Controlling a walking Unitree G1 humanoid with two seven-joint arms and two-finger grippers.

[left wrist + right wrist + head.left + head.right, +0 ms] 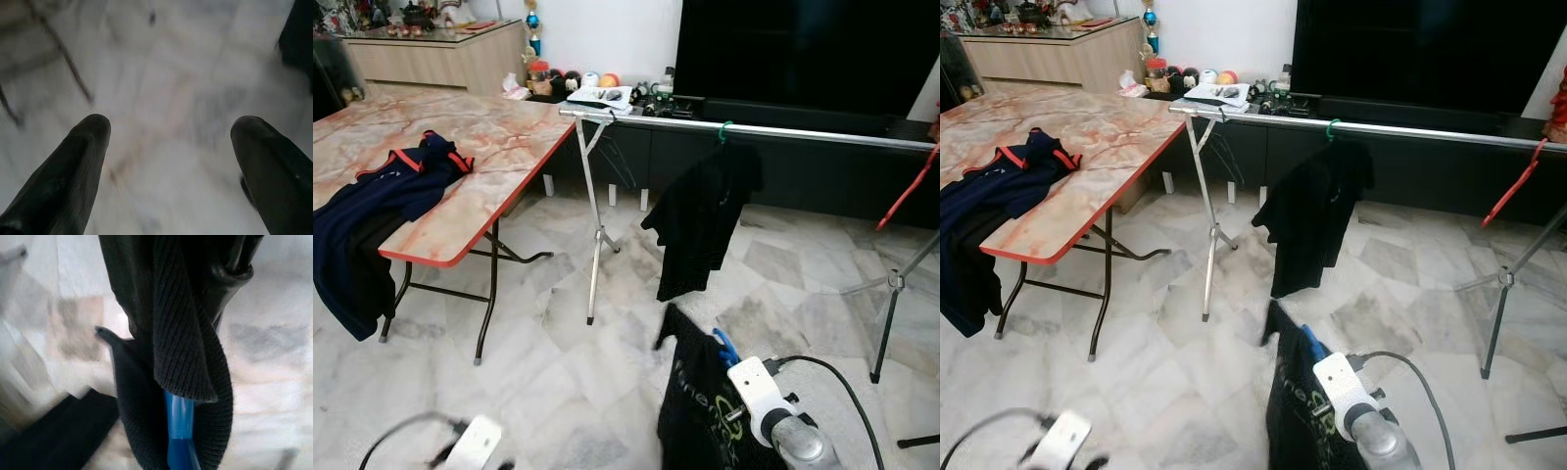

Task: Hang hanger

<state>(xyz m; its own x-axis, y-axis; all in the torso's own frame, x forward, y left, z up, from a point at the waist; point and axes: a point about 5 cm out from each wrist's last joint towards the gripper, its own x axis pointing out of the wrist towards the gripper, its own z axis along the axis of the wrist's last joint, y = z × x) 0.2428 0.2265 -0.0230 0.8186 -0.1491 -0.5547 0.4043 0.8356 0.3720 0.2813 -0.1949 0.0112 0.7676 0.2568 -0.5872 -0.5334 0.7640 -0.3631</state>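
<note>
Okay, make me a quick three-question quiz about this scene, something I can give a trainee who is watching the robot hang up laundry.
1. True or false: a black shirt already hangs on the metal rail by a green hanger.
2. What does the right gripper carry?
A. a dark garment on a blue hanger
B. a red towel
C. nothing
3. Fill in: the navy garment with red trim lies draped over the edge of the ____.

Key
1. True.
2. A: the dark garment and blue hanger show in the right wrist view.
3. Folding table.
</note>
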